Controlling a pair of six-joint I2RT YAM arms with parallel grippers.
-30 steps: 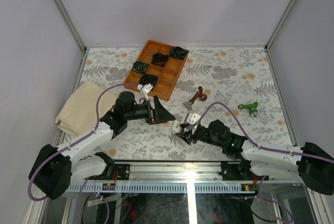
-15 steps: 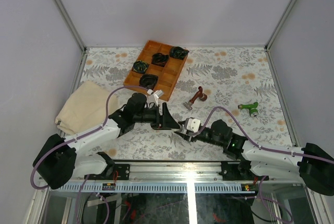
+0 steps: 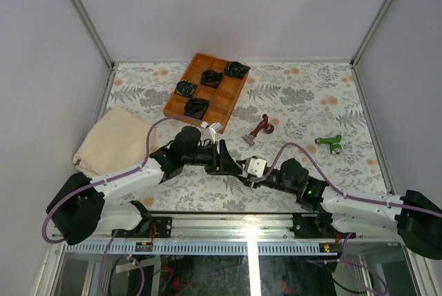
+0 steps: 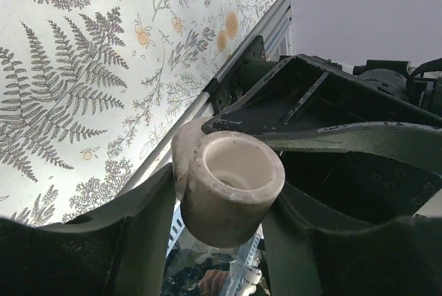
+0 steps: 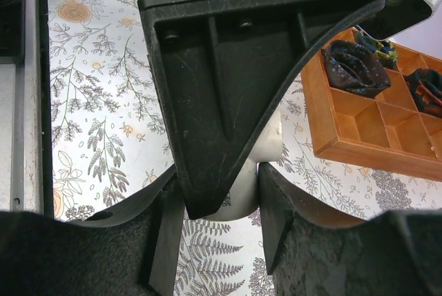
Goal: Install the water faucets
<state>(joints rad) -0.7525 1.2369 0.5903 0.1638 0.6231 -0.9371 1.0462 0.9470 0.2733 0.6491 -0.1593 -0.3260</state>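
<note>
A small white cylindrical piece [image 4: 231,185] hangs well above the table near its front edge, between both grippers. My left gripper [image 4: 228,199] has a finger pressed on each side of it. My right gripper [image 5: 217,192] is shut on the same white piece [image 5: 242,196] from the opposite side; a left finger [image 5: 228,89] covers much of it. In the top view the two grippers, left [image 3: 231,161] and right [image 3: 243,170], meet tip to tip. The red-brown water faucet [image 3: 261,129] and the green water faucet [image 3: 330,143] lie untouched on the table further back and right.
A wooden compartment tray [image 3: 221,113] with black-and-green coiled bundles [image 3: 195,107] sits at the back left; its corner [image 5: 359,151] shows in the right wrist view. A folded beige cloth [image 3: 110,141] lies at the left. A metal rail [image 3: 248,221] runs along the near edge.
My left arm has swung right to meet the right gripper, and its jaws have closed in onto the white piece. The right gripper kept hold of the piece and stayed in about the same place.
</note>
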